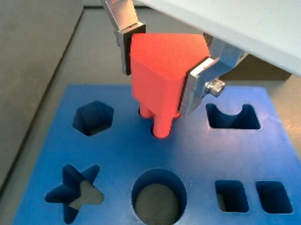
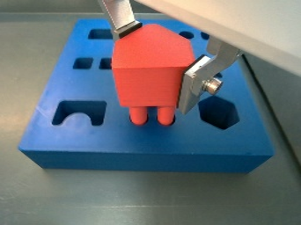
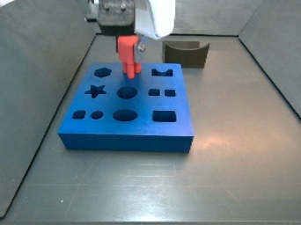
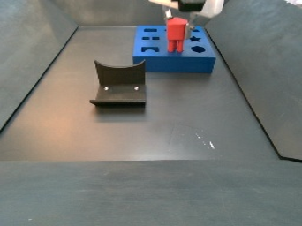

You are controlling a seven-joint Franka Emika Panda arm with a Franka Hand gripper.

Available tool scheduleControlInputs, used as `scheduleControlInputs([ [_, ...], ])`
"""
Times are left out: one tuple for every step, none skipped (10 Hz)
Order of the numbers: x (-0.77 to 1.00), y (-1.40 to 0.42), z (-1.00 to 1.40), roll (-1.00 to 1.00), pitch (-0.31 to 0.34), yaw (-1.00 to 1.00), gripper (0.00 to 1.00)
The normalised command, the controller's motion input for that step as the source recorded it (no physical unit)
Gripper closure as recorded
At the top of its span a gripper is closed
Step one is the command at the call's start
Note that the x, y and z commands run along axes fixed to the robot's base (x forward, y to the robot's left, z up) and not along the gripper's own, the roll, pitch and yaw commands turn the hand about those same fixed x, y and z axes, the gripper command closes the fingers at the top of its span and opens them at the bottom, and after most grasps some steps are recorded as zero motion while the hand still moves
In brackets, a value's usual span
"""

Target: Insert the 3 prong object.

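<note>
The 3 prong object [image 1: 159,75] is a bright red piece with a blocky body and prongs pointing down. My gripper [image 1: 165,66] is shut on its body, one silver finger [image 1: 194,83] on each side. It hangs upright over the big blue block [image 1: 118,154], between the hexagon hole and the notched hole. The prong tips are at the block's top face; I cannot tell whether they touch it. Both also show in a wrist view, the piece [image 2: 150,75] over the block [image 2: 141,151]. In both side views the piece [image 3: 128,60] [image 4: 176,35] stands over the block [image 3: 129,132] [image 4: 177,60] under the gripper [image 3: 127,39] [image 4: 177,19].
The blue block's top has a hexagon hole [image 1: 93,117], a star hole [image 1: 73,191], an oval hole [image 1: 157,199], two rectangular holes [image 1: 253,197] and a notched hole [image 1: 233,117]. A dark grey block with a curved notch [image 3: 186,53] [image 4: 118,86] stands apart on the dark floor.
</note>
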Motion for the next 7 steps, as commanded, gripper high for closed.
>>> scheduleControlInputs([
  [-0.05, -0.07, -0.59, 0.18, -0.176, 0.09, 1.00],
  [-0.02, -0.16, -0.50, 0.29, -0.139, 0.06, 1.00],
  [0.00, -0.22, -0.49, 0.33, -0.131, 0.05, 1.00],
  [0.00, -0.22, -0.50, 0.26, -0.140, 0.05, 1.00],
  [-0.08, -0.14, -0.25, 0.00, -0.211, 0.04, 1.00],
  [-0.01, 0.00, -0.11, -0.02, -0.099, 0.00, 1.00],
  [0.00, 0.00, 0.00, 0.00, 0.000, 0.00, 1.00],
])
